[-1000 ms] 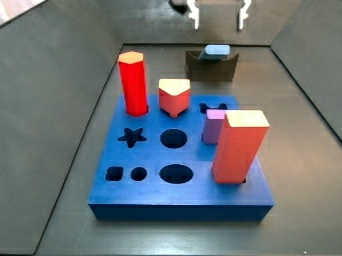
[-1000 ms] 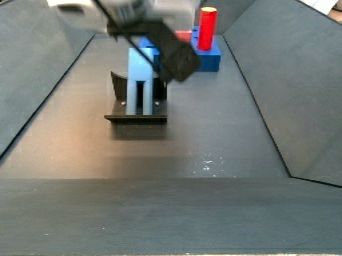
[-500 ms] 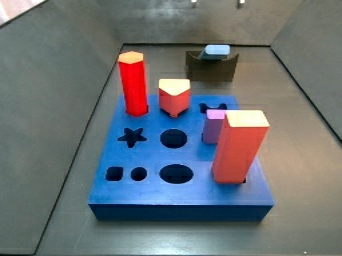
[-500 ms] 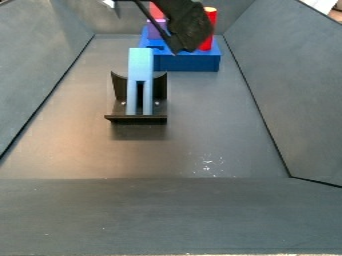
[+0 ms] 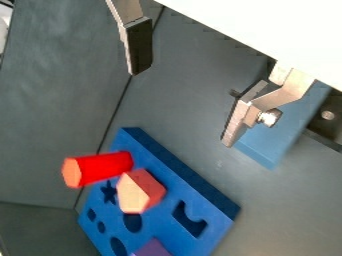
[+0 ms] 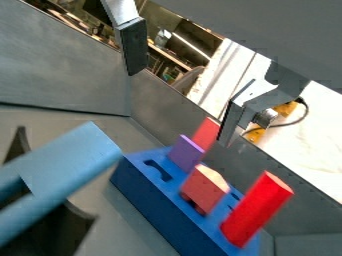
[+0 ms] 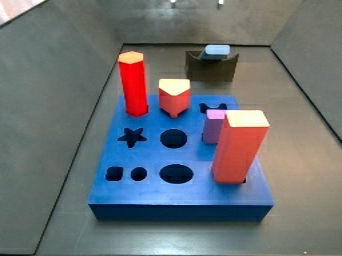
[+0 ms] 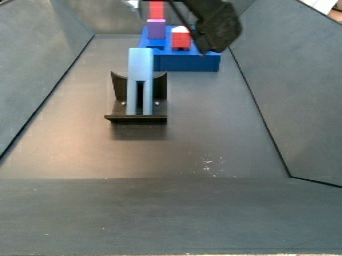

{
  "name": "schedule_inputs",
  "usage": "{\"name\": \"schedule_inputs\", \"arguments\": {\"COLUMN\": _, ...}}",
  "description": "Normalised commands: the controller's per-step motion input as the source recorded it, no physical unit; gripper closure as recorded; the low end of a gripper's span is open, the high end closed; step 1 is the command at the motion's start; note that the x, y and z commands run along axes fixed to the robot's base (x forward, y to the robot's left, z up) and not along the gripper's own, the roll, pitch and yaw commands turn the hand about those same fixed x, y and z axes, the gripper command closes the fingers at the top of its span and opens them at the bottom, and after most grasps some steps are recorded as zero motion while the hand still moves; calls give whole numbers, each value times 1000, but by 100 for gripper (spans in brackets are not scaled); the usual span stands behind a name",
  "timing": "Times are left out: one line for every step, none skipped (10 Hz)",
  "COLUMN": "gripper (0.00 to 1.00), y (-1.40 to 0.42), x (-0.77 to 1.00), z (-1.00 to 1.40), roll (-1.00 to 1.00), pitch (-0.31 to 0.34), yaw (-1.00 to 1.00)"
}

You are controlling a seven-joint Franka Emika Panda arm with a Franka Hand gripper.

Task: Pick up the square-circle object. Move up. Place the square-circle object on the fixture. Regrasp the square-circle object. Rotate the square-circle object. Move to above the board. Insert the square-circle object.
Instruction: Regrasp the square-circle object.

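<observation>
The square-circle object, a pale grey-blue two-pronged bar, leans at a slant in the dark fixture, with nothing holding it. In a side view only its top shows above the fixture, behind the board. My gripper is open and empty, high above the floor, with only grey floor between the fingers. It also shows in a wrist view, where the bar lies close by. In a side view the gripper is almost out of frame above.
The blue board bears a red hexagonal peg, a salmon peg, a purple peg and a big salmon block. My dark arm hangs above the board. Grey walls slope up on both sides.
My gripper has risen away from the bar and moved toward the board, nearly leaving a side view. The bar stays leaning in the fixture.
</observation>
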Motion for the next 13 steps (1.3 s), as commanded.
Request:
{"name": "schedule_inputs", "arguments": {"gripper": 0, "y": 0, "x": -977, "z": 11, "roll": -38, "pitch": -154, "yaw": 28}}
{"name": "schedule_inputs", "arguments": {"gripper": 0, "y": -4, "x": -804, "z": 10, "roll": -42, "pitch": -169, "yaw": 48}}
{"name": "schedule_inputs", "arguments": {"gripper": 0, "y": -4, "x": -674, "z": 10, "roll": -42, "pitch": -179, "yaw": 65}}
{"name": "schedule_inputs", "arguments": {"gripper": 0, "y": -372, "x": -367, "z": -1000, "roll": 1000, "pitch": -37, "yaw": -911}}
{"name": "schedule_inputs", "arguments": {"gripper": 0, "y": -378, "x": -264, "z": -1000, "roll": 1000, "pitch": -40, "yaw": -906}}
{"name": "schedule_inputs", "arguments": {"gripper": 0, "y": -352, "x": -92, "z": -1000, "roll": 1000, "pitch": -67, "yaw": -904}}
{"name": "schedule_inputs", "arguments": {"gripper": 0, "y": -259, "x": -52, "z": -847, "roll": 1000, "pitch": -77, "yaw": -910}}
{"name": "schedule_inputs", "arguments": {"gripper": 0, "y": -118, "x": -14, "z": -585, "roll": 1000, "pitch": -102, "yaw": -919}}
{"name": "schedule_inputs", "arguments": {"gripper": 0, "y": -76, "x": 6, "z": -406, "roll": 1000, "pitch": -119, "yaw": -921}}
{"name": "schedule_inputs", "arguments": {"gripper": 0, "y": -56, "x": 16, "z": -232, "roll": 1000, "pitch": -136, "yaw": -920}}
{"name": "schedule_inputs", "arguments": {"gripper": 0, "y": -23, "x": 5, "z": -47, "roll": 1000, "pitch": -155, "yaw": -922}}
{"name": "schedule_inputs", "arguments": {"gripper": 0, "y": -23, "x": -9, "z": -31, "roll": 1000, "pitch": -170, "yaw": -921}}
{"name": "schedule_inputs", "arguments": {"gripper": 0, "y": -29, "x": -19, "z": -28, "roll": 1000, "pitch": -186, "yaw": -920}}
